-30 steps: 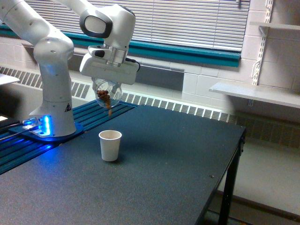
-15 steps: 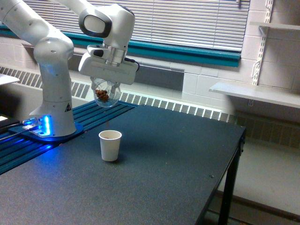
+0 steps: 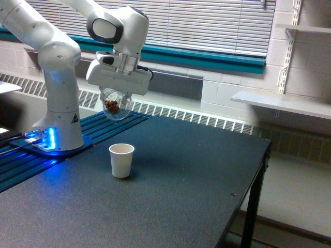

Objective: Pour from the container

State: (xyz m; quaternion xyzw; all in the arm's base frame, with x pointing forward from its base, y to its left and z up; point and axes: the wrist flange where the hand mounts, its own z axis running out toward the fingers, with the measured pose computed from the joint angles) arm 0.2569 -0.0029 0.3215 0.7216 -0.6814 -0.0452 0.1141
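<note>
Jaws clamp the clear round container (image 3: pixel 116 106), tilted, brown pieces inside.

The room is evenly and fairly brightly lit, daylight seeping soft through the closed blinds (image 3: pixel 196 23), with only a faint shadow pooled under the paper cup (image 3: pixel 121 160) on the dark counter (image 3: pixel 170 196). A blue glow spills from the arm's base (image 3: pixel 49 138). The picture is low in resolution and slightly soft and grainy.
</note>
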